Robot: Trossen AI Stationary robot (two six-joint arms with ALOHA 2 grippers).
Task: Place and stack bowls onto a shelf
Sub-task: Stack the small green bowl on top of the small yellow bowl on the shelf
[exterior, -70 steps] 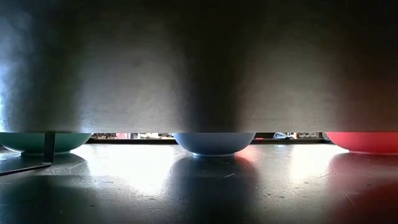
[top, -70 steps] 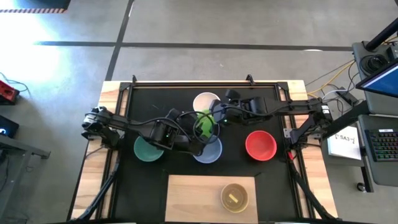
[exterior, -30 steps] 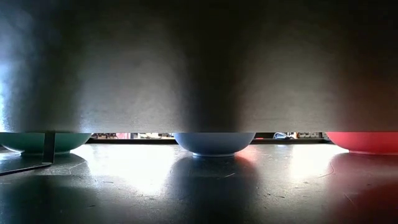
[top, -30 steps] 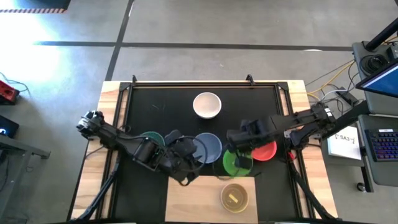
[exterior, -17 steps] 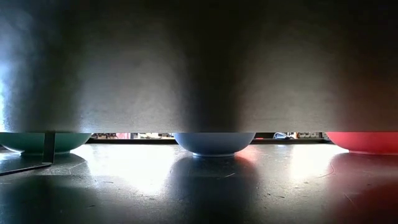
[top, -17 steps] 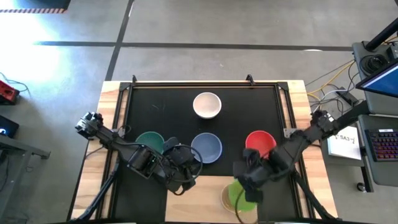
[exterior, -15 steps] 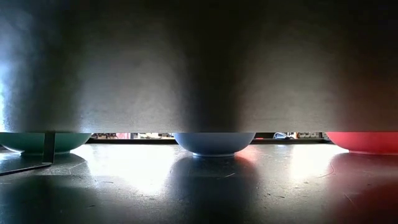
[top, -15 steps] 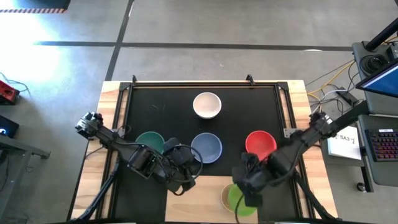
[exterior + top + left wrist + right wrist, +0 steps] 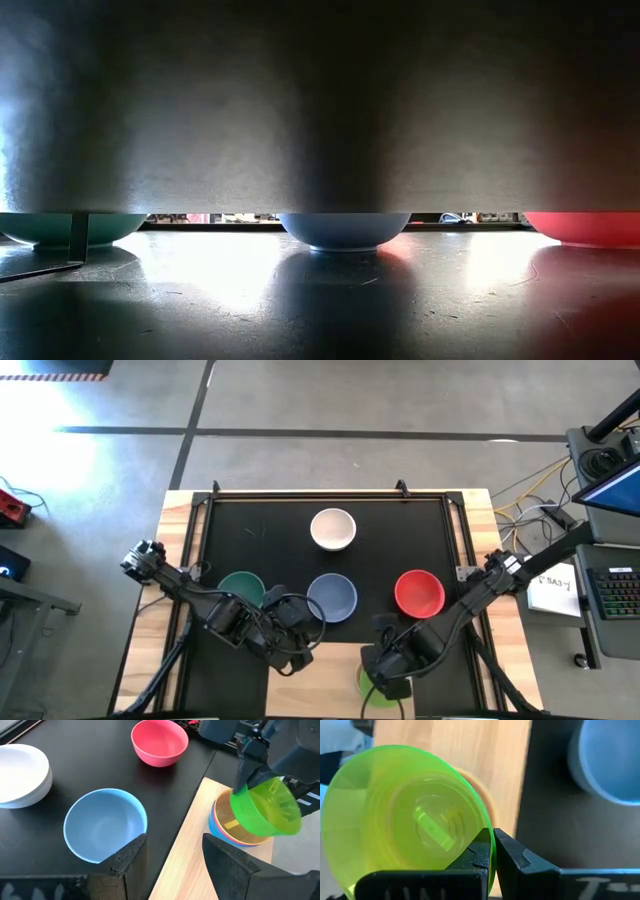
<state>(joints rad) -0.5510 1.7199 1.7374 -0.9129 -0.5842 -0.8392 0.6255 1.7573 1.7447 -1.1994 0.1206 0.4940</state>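
My right gripper [image 9: 385,672] is over the pale wooden shelf [image 9: 310,680], shut on the bright green bowl [image 9: 405,815]. That bowl [image 9: 267,810] hangs tilted right above a stack of small bowls [image 9: 235,832] with the yellow one on top. Whether it touches the stack, I cannot tell. My left gripper [image 9: 292,648] is open at the shelf's far left corner, near the pale blue bowl [image 9: 333,597]. On the black mat rest the teal bowl [image 9: 240,590], the red bowl [image 9: 419,592] and the white bowl [image 9: 333,528]. My right gripper pinches the green bowl's rim [image 9: 486,822], one finger [image 9: 477,851] on the inner side of the wall and the other finger [image 9: 515,856] on the outer. The bowl is tilted, lifted clear of the shelf's wood, over the stack.
The shelf [image 9: 185,860] has bare wood to the left of the stack. The black mat [image 9: 260,520] has free room around the white bowl. In the low view the teal bowl [image 9: 60,228], the pale blue bowl [image 9: 343,230] and the red bowl [image 9: 585,228] stand in a row.
My right gripper has carried the green bowl toward the table's near edge, from over the mat beside the red bowl to over the stack on the shelf. It has stayed shut on the bowl.
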